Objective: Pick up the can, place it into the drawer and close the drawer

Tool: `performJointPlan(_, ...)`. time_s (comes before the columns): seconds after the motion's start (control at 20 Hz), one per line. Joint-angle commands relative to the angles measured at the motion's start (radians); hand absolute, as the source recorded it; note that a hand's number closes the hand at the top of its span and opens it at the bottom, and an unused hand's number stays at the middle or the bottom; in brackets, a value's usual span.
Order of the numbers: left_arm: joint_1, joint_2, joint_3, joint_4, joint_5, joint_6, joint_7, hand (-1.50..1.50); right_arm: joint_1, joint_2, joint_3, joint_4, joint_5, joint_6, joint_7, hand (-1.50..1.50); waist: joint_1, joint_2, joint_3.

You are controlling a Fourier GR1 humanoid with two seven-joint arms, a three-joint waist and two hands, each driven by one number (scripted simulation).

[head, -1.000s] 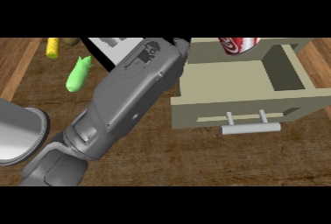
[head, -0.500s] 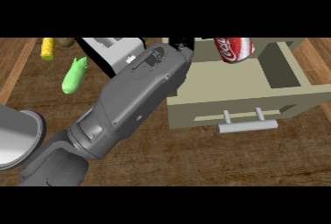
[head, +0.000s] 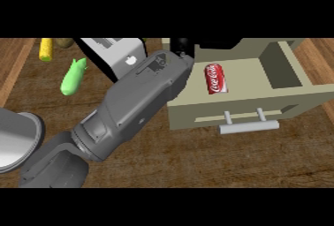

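A red can [head: 217,78] lies on its side on the floor of the open beige drawer [head: 287,70], near the drawer's left part. My left forearm runs from the lower left up across the drawer's left wall. My left hand [head: 182,44] shows black at the picture's top, behind the can and apart from it, open and holding nothing. The drawer's grey bar handle [head: 249,126] faces me on the front panel. My right hand is out of sight.
A green vegetable [head: 73,76] and a yellow corn cob [head: 46,49] lie on the wooden counter at the upper left. A white and black appliance [head: 117,55] stands beside my forearm. A round metal vessel [head: 14,141] sits at the left edge.
The can has left my left hand and come down from the drawer's back edge onto the drawer floor, now lying on its side. My forearm shifted slightly.
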Motion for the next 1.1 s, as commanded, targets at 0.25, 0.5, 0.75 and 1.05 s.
performJointPlan(0.25, -0.003, 0.0, -0.044, 0.033, 0.082, 0.035, -0.043, -1.5, 0.023, -0.006, -0.004, -0.044, -0.032, 0.007, 0.033, -1.5, -0.01, 0.0, 0.0)
performJointPlan(0.5, -0.023, 0.0, -0.01, 0.077, 0.113, -0.001, -0.107, -1.5, -0.016, 0.033, 0.017, -0.016, 0.04, 0.005, -0.02, -1.5, 0.003, 0.004, 0.0)
performJointPlan(0.75, 0.018, 0.0, -0.026, 0.036, 0.141, 0.008, -0.153, -1.5, -0.038, -0.034, -0.03, -0.119, 0.209, 0.066, -0.133, -1.5, 0.003, 0.002, -0.001)
performJointPlan(1.05, -0.038, 0.0, -0.035, 0.039, 0.157, -0.002, -0.173, -1.5, -0.162, -0.094, 0.029, -0.12, 0.343, 0.06, -0.175, -1.5, 0.033, 0.001, -0.001)
